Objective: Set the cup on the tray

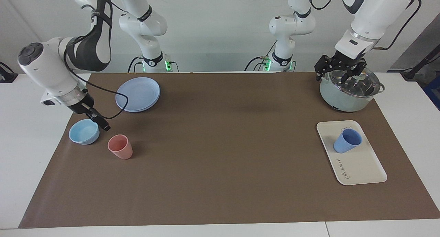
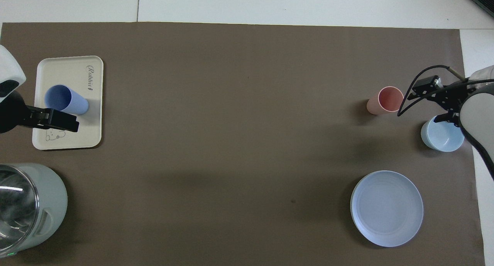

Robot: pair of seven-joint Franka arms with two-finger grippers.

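Note:
The periwinkle-blue cup stands mouth up on the cream tray, on the half of the tray nearer the robots. In the overhead view the cup sits between the tray's script lettering and its bear drawing, on the tray. My left gripper is open and empty, raised high over the table and apart from the cup. In the overhead view the left gripper overlaps the tray's edge. My right gripper hangs low over the gap between the light-blue bowl and the pink cup, and shows in the overhead view.
A pale-green pot with a glass lid stands nearer the robots than the tray. At the right arm's end are a pink cup, a light-blue bowl and a round blue plate. A brown mat covers the table.

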